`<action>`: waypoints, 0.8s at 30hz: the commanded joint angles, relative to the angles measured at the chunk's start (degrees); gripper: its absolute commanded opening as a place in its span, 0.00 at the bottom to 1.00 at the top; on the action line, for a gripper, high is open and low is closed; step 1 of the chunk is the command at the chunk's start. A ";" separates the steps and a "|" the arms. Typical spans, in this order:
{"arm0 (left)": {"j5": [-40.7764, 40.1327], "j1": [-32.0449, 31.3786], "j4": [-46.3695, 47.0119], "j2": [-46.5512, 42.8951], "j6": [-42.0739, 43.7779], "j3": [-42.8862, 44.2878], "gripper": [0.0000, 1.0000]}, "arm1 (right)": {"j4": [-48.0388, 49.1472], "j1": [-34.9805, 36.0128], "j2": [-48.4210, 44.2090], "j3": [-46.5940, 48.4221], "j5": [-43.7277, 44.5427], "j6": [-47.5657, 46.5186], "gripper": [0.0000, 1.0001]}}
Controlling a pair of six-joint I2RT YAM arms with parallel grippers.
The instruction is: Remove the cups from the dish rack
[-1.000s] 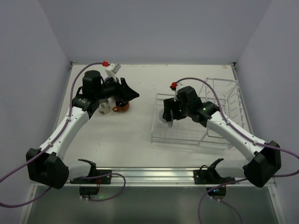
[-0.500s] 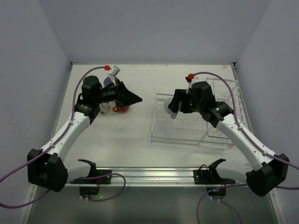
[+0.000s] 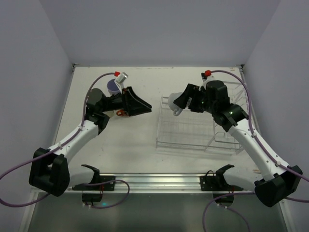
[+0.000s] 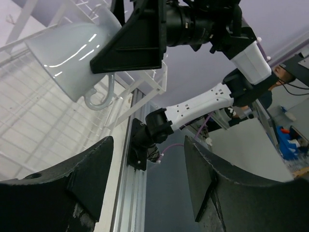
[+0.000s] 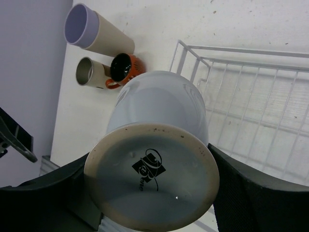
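Right gripper (image 3: pixel 181 101) grips blue-grey cup (image 5: pixel 159 111) in the air above the rack's (image 3: pixel 193 140) left end.
Jaws spread wide on the cup's sides, cup base facing the wrist camera. Left gripper (image 3: pixel 140 105) is well open and empty, aimed toward the cup. Lavender tumbler (image 5: pixel 96 34), beige tumbler (image 5: pixel 91 72) and mug (image 5: pixel 126 67) sit grouped on the table (image 3: pixel 135 150), left of the rack.

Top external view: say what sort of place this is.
Likely a lab robot cell, not a kitchen: bare walls enclose a white table, two arms bolted to its near rail, a dish rack.
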 commanded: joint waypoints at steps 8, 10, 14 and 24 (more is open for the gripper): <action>-2.12 -4.42 11.52 4.76 -5.44 -0.08 0.64 | 8.10 -1.14 -4.41 4.71 -3.24 8.67 0.00; -2.30 -4.86 13.20 5.72 -6.32 -0.17 0.66 | 9.15 -1.15 -5.02 4.10 -3.58 9.82 0.00; -2.47 -5.47 18.98 7.57 -10.70 0.27 0.68 | 12.74 -1.32 -6.87 2.26 -4.46 11.40 0.00; -4.49 -8.02 29.81 12.66 -19.32 1.06 0.66 | 23.64 -1.58 -8.98 -3.20 -7.62 15.54 0.00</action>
